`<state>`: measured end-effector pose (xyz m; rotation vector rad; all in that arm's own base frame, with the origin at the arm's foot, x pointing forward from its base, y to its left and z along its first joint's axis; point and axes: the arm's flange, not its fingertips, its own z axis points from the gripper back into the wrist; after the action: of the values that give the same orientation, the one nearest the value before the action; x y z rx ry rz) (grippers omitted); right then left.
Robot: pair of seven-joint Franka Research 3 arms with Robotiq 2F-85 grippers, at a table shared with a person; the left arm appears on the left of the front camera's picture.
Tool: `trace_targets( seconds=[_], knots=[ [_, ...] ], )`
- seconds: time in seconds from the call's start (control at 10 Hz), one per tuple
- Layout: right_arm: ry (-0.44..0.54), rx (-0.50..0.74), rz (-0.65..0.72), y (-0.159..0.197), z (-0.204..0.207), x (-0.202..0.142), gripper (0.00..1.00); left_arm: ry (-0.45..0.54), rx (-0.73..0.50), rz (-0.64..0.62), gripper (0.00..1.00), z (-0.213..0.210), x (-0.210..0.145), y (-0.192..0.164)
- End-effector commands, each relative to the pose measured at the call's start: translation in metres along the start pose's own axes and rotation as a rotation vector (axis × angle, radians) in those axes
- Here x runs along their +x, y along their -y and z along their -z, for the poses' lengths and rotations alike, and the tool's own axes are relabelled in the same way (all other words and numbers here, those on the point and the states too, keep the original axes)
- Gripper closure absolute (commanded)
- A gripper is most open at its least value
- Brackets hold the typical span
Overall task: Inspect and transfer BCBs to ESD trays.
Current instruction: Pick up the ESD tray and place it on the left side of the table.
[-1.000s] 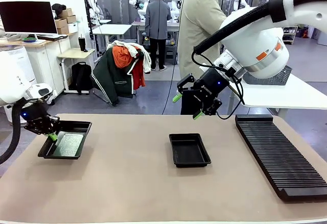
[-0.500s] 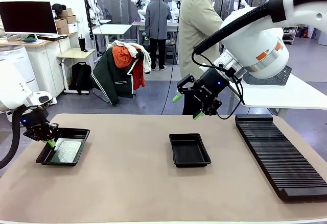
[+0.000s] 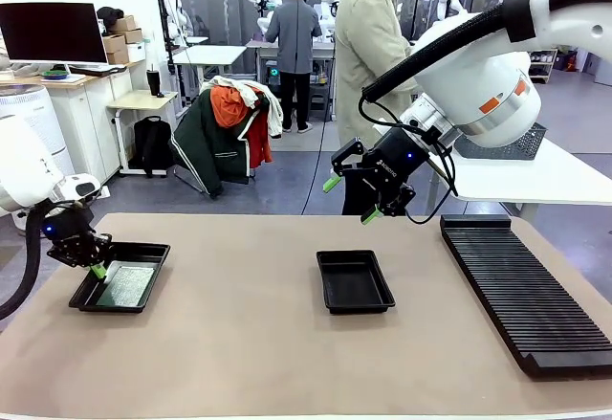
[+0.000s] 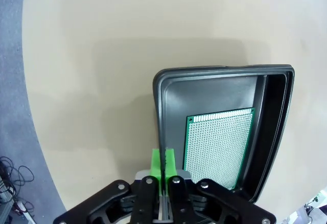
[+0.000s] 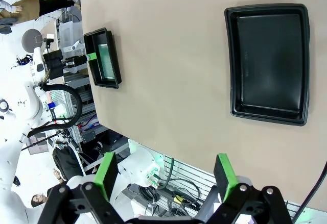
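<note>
One ESD tray (image 3: 143, 247) sits at the table's left with a green dotted BCB (image 3: 125, 285) lying flat on its floor. My left gripper (image 3: 97, 270) is shut on that tray's left rim. The left wrist view has the green pads (image 4: 163, 164) pinching the rim (image 4: 159, 127) beside the BCB (image 4: 217, 142). A second ESD tray (image 3: 355, 281) lies bare at the table's middle. My right gripper (image 3: 351, 199) hangs open well above and behind it. From the right wrist, the bare tray (image 5: 268, 60) is far below the open gripper (image 5: 166, 172), and the loaded tray (image 5: 102, 58) is farther off.
A long black ribbed rack (image 3: 521, 291) lies along the table's right side. A person in a beige jacket (image 3: 368, 47) stands at the far edge behind my right arm. A grey mesh basket (image 3: 521, 143) rests on the white table beyond.
My left gripper has lowered the loaded tray a little onto the table. The right arm has stayed still.
</note>
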<state>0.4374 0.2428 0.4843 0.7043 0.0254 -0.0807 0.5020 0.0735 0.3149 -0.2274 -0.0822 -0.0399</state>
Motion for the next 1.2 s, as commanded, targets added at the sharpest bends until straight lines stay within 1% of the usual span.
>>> trace_targets(
  seconds=[0.0, 0.3, 0.4, 0.5, 0.6, 0.7, 0.8, 0.9, 1.0, 1.1],
  knots=[
    [0.001, -0.018, -0.001, -0.001, 0.0, 0.003, 0.0, 0.004, 0.001, -0.003, 0.97, -0.002, -0.001, -0.001],
    [0.001, -0.018, -0.001, -0.001, 0.0, 0.003, 0.0, 0.0, 0.0, 0.0, 0.97, 0.0, 0.0, 0.0],
    [0.001, -0.018, -0.001, -0.001, 0.0, 0.003, 0.0, -0.012, 0.037, -0.015, 0.79, -0.001, -0.004, 0.001],
    [0.001, -0.018, -0.001, -0.001, 0.0, 0.003, 0.0, -0.026, 0.036, -0.025, 0.79, -0.002, -0.007, 0.002],
    [0.001, -0.018, -0.001, -0.001, 0.0, 0.003, 0.0, -0.029, 0.046, -0.028, 0.6, -0.007, -0.01, 0.005],
    [0.001, -0.018, -0.001, -0.001, 0.0, 0.003, 0.0, -0.025, 0.069, -0.033, 0.74, -0.013, -0.013, 0.009],
    [0.001, -0.018, -0.001, -0.001, 0.0, 0.003, 0.0, -0.018, 0.099, -0.033, 0.42, -0.023, -0.017, 0.012],
    [0.001, -0.018, -0.001, -0.001, 0.0, 0.003, 0.0, -0.023, 0.124, -0.04, 0.56, -0.031, -0.02, 0.014],
    [0.001, -0.018, -0.001, -0.001, 0.0, 0.003, 0.0, -0.031, 0.168, -0.044, 0.24, -0.041, -0.022, 0.017],
    [0.001, -0.018, -0.001, -0.001, 0.0, 0.003, 0.0, -0.039, 0.192, -0.015, 0.38, -0.053, -0.024, 0.025]
  ],
)
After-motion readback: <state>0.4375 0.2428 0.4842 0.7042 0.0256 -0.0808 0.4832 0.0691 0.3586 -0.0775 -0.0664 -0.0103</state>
